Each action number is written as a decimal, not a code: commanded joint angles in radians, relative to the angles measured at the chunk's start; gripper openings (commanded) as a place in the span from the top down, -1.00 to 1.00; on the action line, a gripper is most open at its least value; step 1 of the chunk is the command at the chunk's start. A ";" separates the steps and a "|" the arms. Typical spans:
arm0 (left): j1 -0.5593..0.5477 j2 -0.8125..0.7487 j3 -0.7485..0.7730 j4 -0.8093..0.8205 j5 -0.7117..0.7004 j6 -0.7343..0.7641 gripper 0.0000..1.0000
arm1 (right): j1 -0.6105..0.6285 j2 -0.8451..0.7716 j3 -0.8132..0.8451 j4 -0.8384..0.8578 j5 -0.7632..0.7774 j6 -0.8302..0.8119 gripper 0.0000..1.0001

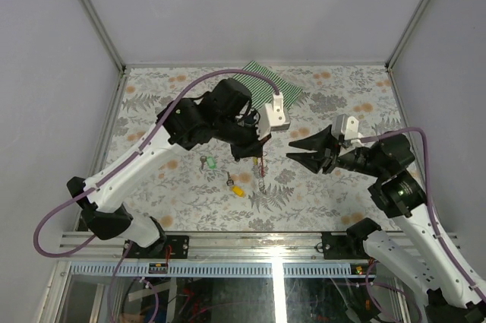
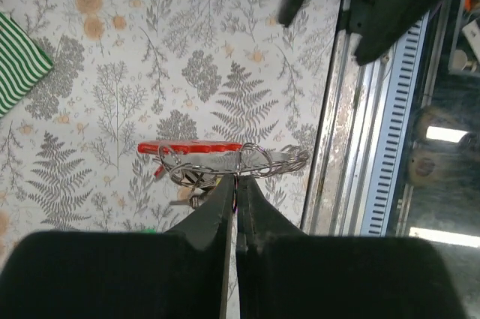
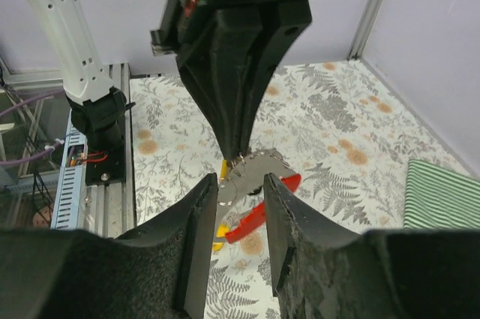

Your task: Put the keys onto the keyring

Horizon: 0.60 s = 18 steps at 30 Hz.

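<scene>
Left pincer (image 2: 236, 184) pinched the keyring (image 2: 191, 146) up in the air while the right pincer (image 3: 240, 181) stood spread and empty just beside it, so next it likely had to take the keyring from the left one.

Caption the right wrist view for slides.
Left pincer shut on the thin silver metal ring of the red-strapped keyring, right pincer open just short of it.

Soft, even light covers my table (image 1: 342, 194), glare streaks its near rail (image 1: 250, 241), and my left fingers (image 2: 202, 221) go featureless black.
</scene>
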 commanded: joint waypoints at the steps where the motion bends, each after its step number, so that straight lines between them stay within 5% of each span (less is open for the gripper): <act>1: -0.050 -0.015 0.064 -0.086 -0.101 0.050 1.00 | -0.002 0.008 -0.060 0.119 -0.048 0.039 0.24; 11: -0.170 -0.019 0.074 -0.071 -0.195 0.149 1.00 | 0.009 0.089 -0.270 0.723 -0.173 0.264 0.19; 18: -0.183 -0.032 0.064 -0.071 -0.230 0.167 1.00 | 0.086 0.104 -0.253 0.646 -0.206 0.179 0.28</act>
